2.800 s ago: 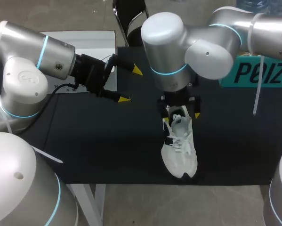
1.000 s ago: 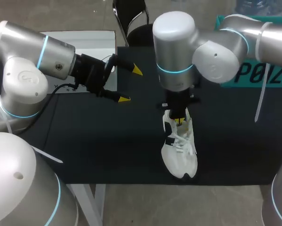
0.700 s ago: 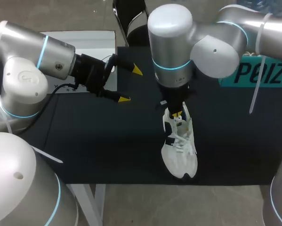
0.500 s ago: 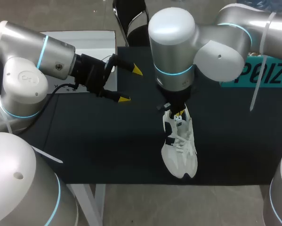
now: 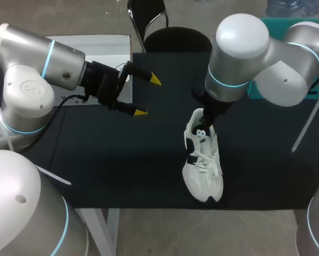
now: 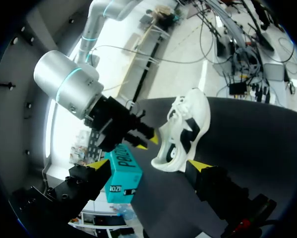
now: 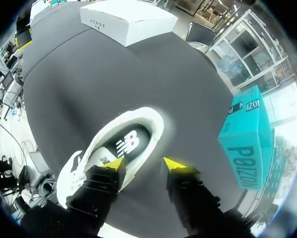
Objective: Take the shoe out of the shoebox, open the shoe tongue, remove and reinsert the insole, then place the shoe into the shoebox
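Right fingers (image 7: pixel 113 164) apart, swung right off shoe (image 5: pixel 203 165) heel; left fingers (image 5: pixel 155 80) wide, unmoved.

Black table (image 5: pixel 116 170) — 1 white box (image 5: pixel 103 48) at far left corner, closed — print on side.

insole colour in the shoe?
Insole is black with a white mark; right wrist view shows it best.

Large dark lettering along the side of the teal box (image 7: pixel 245 141). Small dark print on the side of the white box (image 7: pixel 131 20). White logo on the dark insole (image 7: pixel 124 145) of the shoe (image 7: pixel 78 171).
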Robot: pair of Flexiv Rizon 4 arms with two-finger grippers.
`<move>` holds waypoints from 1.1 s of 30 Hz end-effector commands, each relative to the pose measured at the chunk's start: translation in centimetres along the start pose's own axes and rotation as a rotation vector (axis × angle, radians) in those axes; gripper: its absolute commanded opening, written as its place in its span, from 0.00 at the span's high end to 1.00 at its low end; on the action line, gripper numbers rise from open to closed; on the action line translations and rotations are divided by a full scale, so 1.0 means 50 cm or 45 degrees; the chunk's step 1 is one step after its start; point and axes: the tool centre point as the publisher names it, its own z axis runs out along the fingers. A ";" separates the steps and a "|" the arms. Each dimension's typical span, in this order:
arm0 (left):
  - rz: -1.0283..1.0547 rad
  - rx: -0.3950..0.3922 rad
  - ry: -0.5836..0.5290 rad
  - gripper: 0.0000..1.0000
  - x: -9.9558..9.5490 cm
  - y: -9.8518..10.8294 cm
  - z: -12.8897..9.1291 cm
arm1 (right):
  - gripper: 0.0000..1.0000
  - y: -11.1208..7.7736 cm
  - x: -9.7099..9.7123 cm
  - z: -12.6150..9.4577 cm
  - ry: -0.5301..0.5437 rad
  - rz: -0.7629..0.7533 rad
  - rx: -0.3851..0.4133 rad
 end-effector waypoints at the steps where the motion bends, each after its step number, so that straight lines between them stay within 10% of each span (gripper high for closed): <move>1: 0.001 -0.001 0.005 0.00 -0.001 0.000 0.000 | 0.00 0.000 0.001 0.001 0.001 0.000 0.000; 6: 0.001 -0.001 0.005 0.00 -0.001 0.000 0.000 | 0.00 0.000 0.001 0.001 0.001 0.000 0.000; 14: 0.001 -0.001 0.005 0.00 -0.001 0.000 0.000 | 0.00 0.019 0.006 -0.019 0.434 -0.672 -0.499; 20: 0.001 -0.001 0.005 0.00 -0.001 0.000 0.000 | 0.00 0.025 0.040 -0.045 0.568 -0.929 -0.598; 33: 0.001 -0.001 0.005 0.00 -0.001 0.000 0.000 | 0.00 0.046 0.009 -0.025 0.336 -0.959 -0.412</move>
